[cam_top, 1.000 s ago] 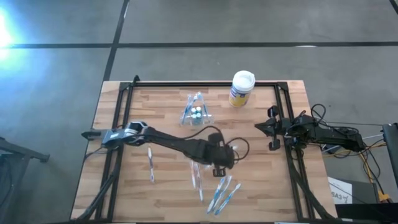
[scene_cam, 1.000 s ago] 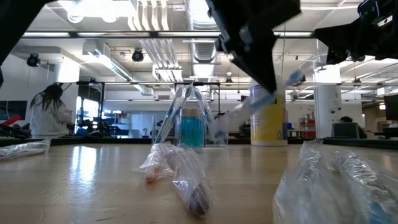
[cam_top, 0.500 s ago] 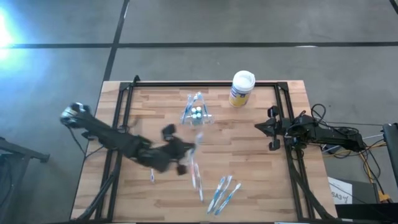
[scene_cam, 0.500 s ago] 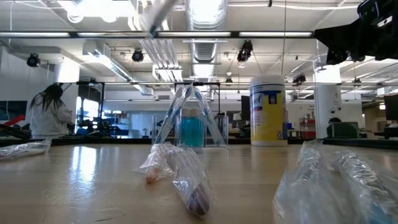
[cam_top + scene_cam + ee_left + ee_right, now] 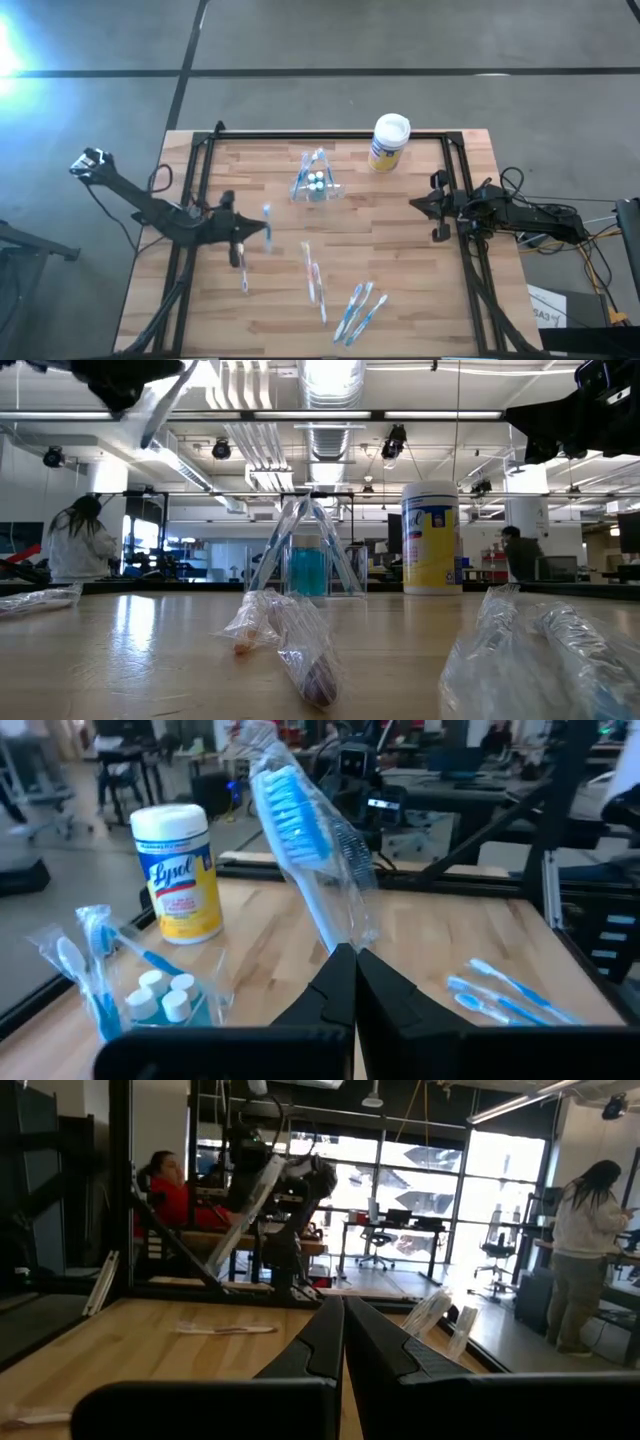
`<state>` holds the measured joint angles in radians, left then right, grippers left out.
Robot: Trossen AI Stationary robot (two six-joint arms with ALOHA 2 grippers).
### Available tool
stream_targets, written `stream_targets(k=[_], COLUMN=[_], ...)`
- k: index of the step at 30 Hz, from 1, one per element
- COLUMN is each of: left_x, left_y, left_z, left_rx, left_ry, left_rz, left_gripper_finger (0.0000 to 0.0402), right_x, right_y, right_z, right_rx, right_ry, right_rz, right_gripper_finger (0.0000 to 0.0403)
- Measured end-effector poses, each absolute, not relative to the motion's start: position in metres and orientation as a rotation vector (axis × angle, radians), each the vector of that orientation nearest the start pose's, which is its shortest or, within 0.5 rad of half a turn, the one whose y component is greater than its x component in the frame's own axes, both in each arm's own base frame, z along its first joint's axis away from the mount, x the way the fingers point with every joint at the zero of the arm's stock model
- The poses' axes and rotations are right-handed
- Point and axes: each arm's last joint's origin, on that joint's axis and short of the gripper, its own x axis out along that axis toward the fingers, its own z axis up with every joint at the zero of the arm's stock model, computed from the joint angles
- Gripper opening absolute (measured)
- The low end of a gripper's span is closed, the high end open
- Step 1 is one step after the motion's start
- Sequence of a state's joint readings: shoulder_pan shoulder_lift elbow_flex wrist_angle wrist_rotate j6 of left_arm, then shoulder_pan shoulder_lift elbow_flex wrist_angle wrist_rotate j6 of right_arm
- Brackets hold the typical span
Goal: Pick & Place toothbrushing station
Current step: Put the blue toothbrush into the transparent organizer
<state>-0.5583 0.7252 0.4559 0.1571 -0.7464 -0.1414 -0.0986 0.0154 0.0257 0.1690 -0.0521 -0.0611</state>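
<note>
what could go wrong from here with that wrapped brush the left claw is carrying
The left claw pinches the wrapped toothbrush around its middle, so the slick wrapper might slip or swing. The holder already has brushes and small bottles inside, so another could snag or tip it.

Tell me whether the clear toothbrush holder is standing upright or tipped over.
Upright. The clear toothbrush holder stands on the table with toothbrushes leaning in it and small bottles inside.

toothbrushing station [image 5: 316, 185] at table [image 5: 400, 290] back centre; canister [image 5: 388, 142] right of it; wrapped toothbrushes [image 5: 358, 310] near front.
</note>
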Motion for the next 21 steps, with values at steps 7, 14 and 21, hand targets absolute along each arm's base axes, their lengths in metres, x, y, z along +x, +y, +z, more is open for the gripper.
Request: stream_targets(k=[7, 14, 21], left_x=[0.121, 0.107, 0.101], left_y=[-0.05, -0.04, -0.035], left_z=[0.24, 0.228, 0.213], left_rx=[0.013, 0.091, 0.07], left_ry=[0.031, 0.029, 0.005], left_rz=[0.198, 0.131, 0.144], left_gripper_finger=[0.0, 0.0, 0.0], right_x=[0.095, 0.095, 0.096], right_y=[-0.008, -0.008, -0.008], right_z=[0.187, 0.187, 0.184], right_rx=[-0.078, -0.076, -0.067], right_ry=[-0.177, -0.176, -0.168], right_rz=[-0.052, -0.052, -0.051], right_gripper_finger=[0.0008, 0.0008, 0.0008])
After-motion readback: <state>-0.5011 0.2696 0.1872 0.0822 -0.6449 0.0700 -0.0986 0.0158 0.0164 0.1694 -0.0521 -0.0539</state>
